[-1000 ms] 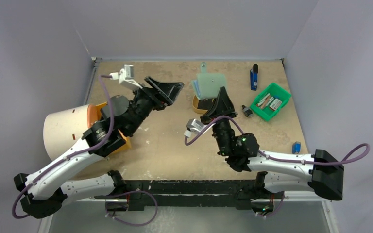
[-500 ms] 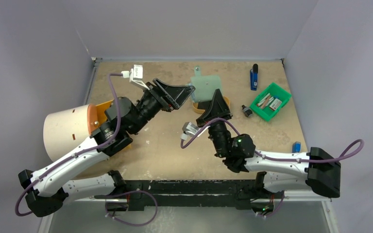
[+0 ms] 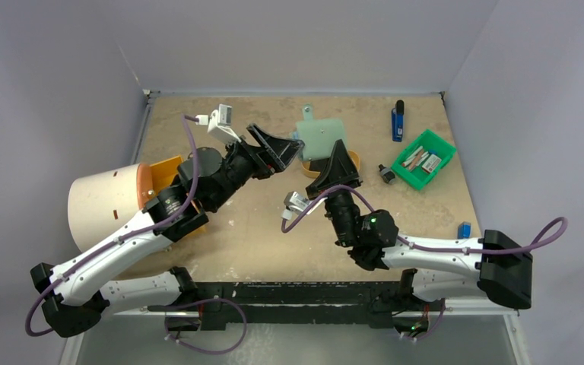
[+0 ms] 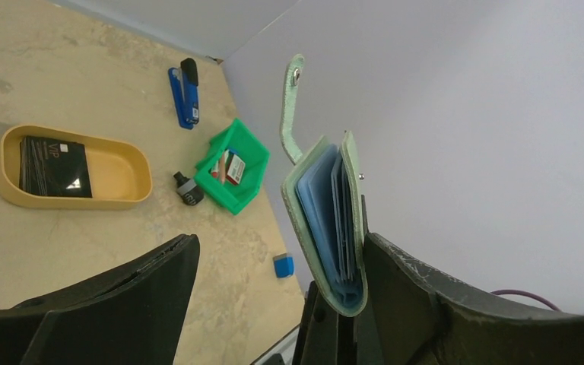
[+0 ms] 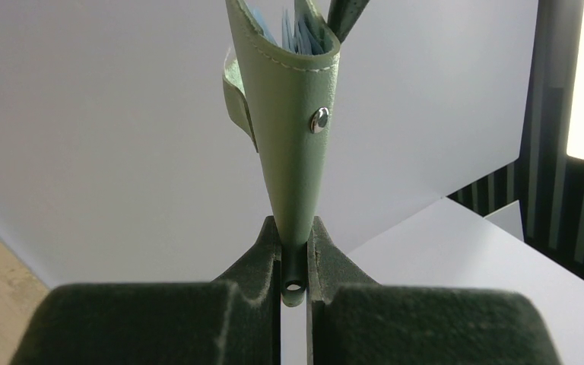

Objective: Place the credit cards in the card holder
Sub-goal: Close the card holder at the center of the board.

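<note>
over mottled tabletop [image 3: 258, 228], hold right gripper [image 5: 294, 255] clamped on lower edge of card holder [image 5: 293, 114], pockets up between jaws of wide-open, empty left gripper [image 4: 277, 243], then close gently without crushing pockets.

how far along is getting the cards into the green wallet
Done: the sage-green soft card holder is held off the table, snap tab undone, pinched at its fold by the right gripper. In hand: the left gripper is open and empty close to it. Left: the black stack of cards lies in the tan oval tray; no black card shows in the holder.
</note>
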Robot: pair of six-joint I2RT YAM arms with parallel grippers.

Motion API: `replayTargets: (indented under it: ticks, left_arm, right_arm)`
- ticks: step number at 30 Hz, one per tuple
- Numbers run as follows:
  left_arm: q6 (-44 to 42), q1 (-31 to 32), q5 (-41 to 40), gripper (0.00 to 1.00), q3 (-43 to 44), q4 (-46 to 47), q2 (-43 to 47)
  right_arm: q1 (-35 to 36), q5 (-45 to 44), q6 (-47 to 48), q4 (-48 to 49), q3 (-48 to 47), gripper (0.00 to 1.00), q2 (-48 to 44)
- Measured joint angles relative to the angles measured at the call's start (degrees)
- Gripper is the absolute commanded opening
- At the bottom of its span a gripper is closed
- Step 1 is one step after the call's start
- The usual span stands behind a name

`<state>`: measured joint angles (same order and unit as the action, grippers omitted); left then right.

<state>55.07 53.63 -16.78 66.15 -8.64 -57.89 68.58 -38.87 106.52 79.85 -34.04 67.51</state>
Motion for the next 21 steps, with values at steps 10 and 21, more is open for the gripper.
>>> replayTargets:
  ticks: [10, 21]
  left_arm:
    - [1.84, 0.00, 1.33, 0.71, 3.78, 0.55, -3.30]
    - [3.10, 0.00, 4.31, 0.42, 4.26, 0.98, -6.45]
  right_arm:
    - [0.04, -0.17, 0.31, 0.24, -0.04, 0.00, 0.83]
    - [0.09, -0.46, 0.46, 0.24, -0.61, 0.00, 0.87]
